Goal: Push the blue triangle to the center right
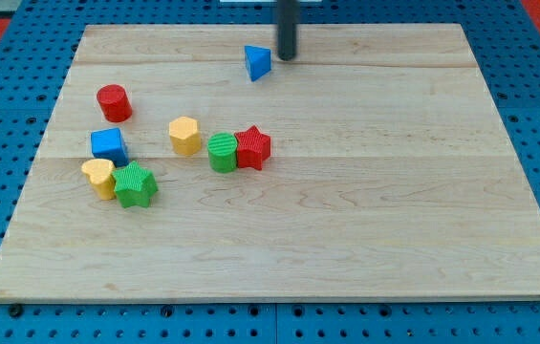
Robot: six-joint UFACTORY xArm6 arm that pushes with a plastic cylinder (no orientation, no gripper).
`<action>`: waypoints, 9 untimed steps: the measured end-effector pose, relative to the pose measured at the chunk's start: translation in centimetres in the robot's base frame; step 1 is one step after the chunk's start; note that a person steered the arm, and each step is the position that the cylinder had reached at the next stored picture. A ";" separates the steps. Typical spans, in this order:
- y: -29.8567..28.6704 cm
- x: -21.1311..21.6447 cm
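The blue triangle (258, 63) lies on the wooden board (394, 191) near the view's top, a little left of the middle. My tip (287, 57) comes down from the view's top and stands just right of the blue triangle, very close to its right edge. Whether it touches the block I cannot tell.
At the view's left lie a red cylinder (114, 102), a blue cube (109, 146), a yellow heart-like block (99, 178) touching a green star (135, 185), a yellow hexagon (184, 136), and a green round block (222, 152) touching a red star (252, 147).
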State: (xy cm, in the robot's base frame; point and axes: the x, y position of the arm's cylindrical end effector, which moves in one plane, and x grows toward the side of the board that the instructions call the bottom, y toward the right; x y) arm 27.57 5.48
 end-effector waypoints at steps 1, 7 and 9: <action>-3.2 0.0; -3.7 -5.1; 5.0 -1.8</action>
State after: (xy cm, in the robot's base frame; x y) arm 25.77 10.48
